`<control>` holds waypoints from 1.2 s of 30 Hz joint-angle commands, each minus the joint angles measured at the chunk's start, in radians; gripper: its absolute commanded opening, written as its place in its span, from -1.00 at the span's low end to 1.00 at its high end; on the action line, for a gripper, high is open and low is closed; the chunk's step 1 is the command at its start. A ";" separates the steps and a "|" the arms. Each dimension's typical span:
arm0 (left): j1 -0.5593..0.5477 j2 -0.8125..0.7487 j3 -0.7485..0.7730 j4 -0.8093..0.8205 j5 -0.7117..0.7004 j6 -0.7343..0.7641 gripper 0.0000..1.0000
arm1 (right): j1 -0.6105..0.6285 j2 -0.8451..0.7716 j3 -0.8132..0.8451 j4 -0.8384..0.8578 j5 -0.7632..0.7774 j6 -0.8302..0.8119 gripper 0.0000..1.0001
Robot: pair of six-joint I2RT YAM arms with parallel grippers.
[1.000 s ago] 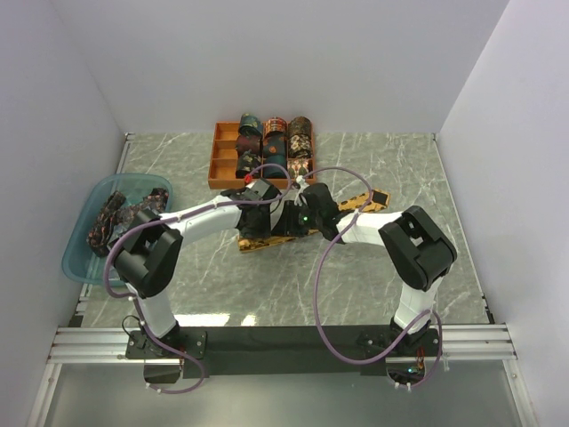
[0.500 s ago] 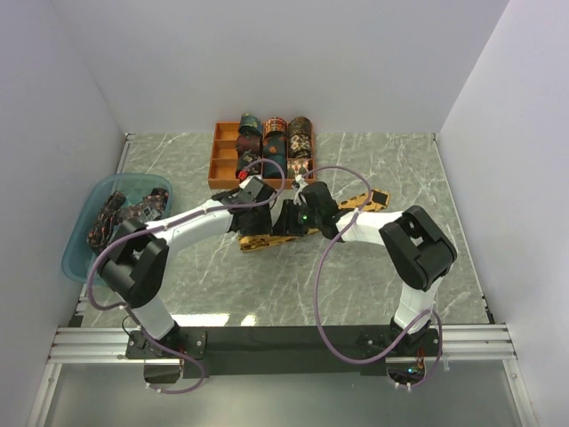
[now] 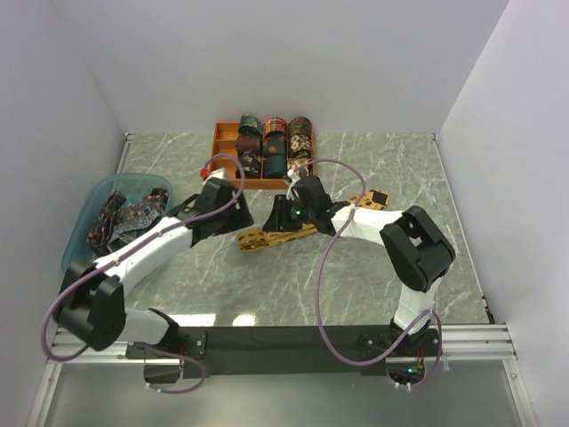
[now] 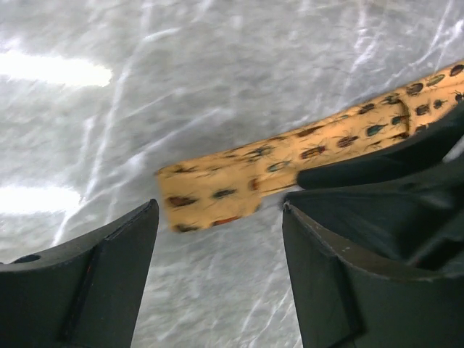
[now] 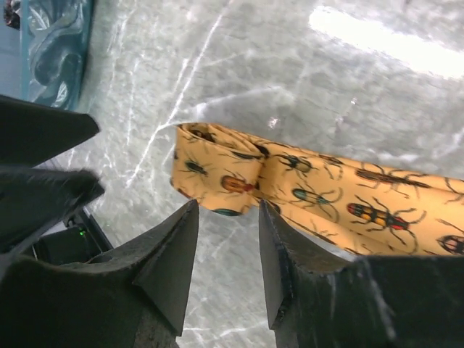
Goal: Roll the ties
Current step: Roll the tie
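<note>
The mustard-gold necktie (image 3: 262, 237) (printed with small beetles) lay flat on the grey marble table (image 3: 382, 267), on the arms' side of the orange compartment tray (image 3: 222, 158). It ran slantwise past the tray's right corner. Its end nearer the tray's left half was folded over once, a short double layer visible in the right wrist view (image 5: 217, 170).

The right gripper (image 3: 280, 218) hung over the tie just short of that fold, between the tray and the arm bases. Its jaws stood a little apart with marble showing through the gap (image 5: 228, 206), and the fold's near edge lay at the fingertips, unpinched.

The left gripper (image 3: 233, 218) sat off the fold's tip, below the tray's left corner. Its jaws were wide apart and held nothing (image 4: 219, 205). In its own view the tie's end (image 4: 217, 192) looked blurred and lay between and beyond the two fingers, touching neither.

Rolled ties (image 3: 271, 147) stood in the tray's compartments, dark red, teal and brown ones among them. Well left of the tray, the translucent blue basin (image 3: 80, 258) held a loose heap of dark ties (image 3: 120, 218).
</note>
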 commanded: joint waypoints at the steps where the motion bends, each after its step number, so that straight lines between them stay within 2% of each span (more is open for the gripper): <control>1: 0.063 -0.071 -0.094 0.093 0.125 0.012 0.49 | 0.016 -0.001 0.066 -0.028 0.022 -0.010 -0.07; 8: 0.155 -0.096 -0.248 0.230 0.273 0.012 0.48 | 0.031 0.059 0.123 -0.054 0.015 -0.012 -0.05; 14: 0.178 -0.053 -0.280 0.310 0.352 -0.006 0.47 | 0.033 0.097 0.133 -0.060 0.018 -0.009 -0.06; 25: 0.181 0.015 -0.289 0.350 0.408 -0.008 0.38 | 0.033 0.136 0.100 -0.037 0.019 -0.038 -0.21; 36: 0.181 0.059 -0.325 0.422 0.449 -0.034 0.32 | 0.031 0.166 0.090 -0.019 0.012 -0.084 -0.28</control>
